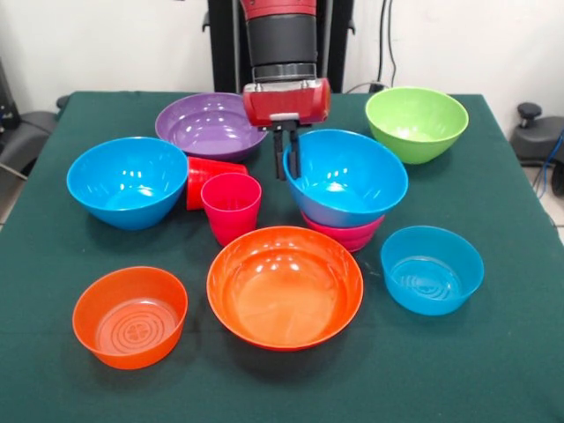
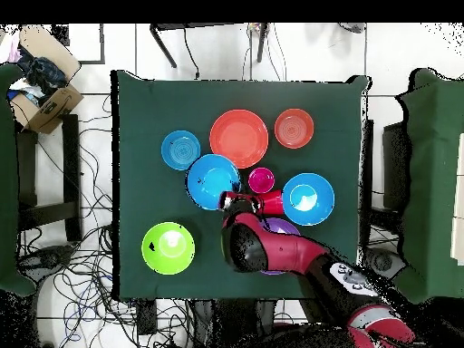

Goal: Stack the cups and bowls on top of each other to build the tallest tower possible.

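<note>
Early stacking step: the claw (image 1: 289, 157) grips the left rim of a large blue bowl (image 1: 348, 176) resting on the small magenta bowl (image 1: 346, 233) mid-surface. Judged next: release, then fetch another bowl, perhaps the lime green bowl (image 1: 416, 122). No legible writing or labels.

Found no readable text, label, brand or number anywhere: none on the bowls (image 1: 285, 286), none on the cups (image 1: 232, 205), none on the gripper (image 1: 289, 159), none on the table (image 1: 493, 370).
</note>
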Robot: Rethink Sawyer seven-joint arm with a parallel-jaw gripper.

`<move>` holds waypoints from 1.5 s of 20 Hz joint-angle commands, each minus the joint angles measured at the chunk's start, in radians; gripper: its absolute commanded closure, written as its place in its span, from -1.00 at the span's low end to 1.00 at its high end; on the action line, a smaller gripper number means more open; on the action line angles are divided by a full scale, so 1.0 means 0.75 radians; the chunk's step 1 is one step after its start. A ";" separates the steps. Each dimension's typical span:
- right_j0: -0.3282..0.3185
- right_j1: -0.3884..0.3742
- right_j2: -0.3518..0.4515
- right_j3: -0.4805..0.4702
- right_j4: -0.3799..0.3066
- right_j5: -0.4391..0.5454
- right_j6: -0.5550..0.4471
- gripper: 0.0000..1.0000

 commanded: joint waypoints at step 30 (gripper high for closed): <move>-0.105 0.030 0.239 -0.108 0.146 0.574 0.124 1.00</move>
